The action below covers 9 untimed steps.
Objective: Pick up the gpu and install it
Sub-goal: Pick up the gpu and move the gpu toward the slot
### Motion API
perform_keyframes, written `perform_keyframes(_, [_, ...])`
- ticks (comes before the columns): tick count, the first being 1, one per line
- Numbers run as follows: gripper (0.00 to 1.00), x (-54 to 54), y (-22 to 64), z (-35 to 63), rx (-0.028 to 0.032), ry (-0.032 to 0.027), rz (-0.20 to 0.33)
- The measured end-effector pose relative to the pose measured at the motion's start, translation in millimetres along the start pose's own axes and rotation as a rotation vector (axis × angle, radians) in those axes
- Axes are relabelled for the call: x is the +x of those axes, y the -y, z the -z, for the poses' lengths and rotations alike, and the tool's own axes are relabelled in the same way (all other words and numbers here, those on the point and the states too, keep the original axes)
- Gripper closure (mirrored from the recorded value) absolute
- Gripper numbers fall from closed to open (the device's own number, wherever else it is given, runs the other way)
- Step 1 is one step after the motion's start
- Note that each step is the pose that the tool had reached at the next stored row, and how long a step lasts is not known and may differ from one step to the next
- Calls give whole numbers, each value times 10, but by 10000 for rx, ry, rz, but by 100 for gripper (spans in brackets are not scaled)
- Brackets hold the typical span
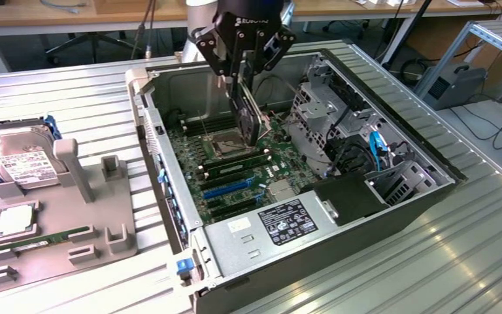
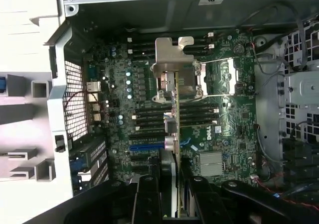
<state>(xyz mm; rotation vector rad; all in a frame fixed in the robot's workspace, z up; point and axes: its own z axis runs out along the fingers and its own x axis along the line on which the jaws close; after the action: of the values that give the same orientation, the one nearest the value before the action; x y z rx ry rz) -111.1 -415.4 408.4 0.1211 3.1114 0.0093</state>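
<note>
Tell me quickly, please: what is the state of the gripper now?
Black gripper: closed, holding the gpu, a thin flat dark-faced card with a silvery metal bracket, above the green motherboard.

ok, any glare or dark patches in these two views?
Exterior view: overhead light streaks on the table; the inside of the case is shaded but readable. Wrist view: fixture beside the case washed out pale, motherboard dim, gripper holding the gpu nearly black.

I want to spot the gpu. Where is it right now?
In the exterior view, the gpu hangs on edge in the robot's hand, above the middle of the motherboard inside the open computer case.
</note>
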Motion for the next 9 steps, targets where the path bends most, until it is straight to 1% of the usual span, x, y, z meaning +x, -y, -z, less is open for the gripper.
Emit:
perform_keyframes(4, [73, -42, -3, -20, 16, 1, 0])
perform_keyframes(7, [73, -375, -32, -177, 98, 7, 2])
perform_keyframes(8, [73, -525, -119, -239, 141, 10, 3])
perform_keyframes(9, [73, -582, -222, -319, 228, 18, 6])
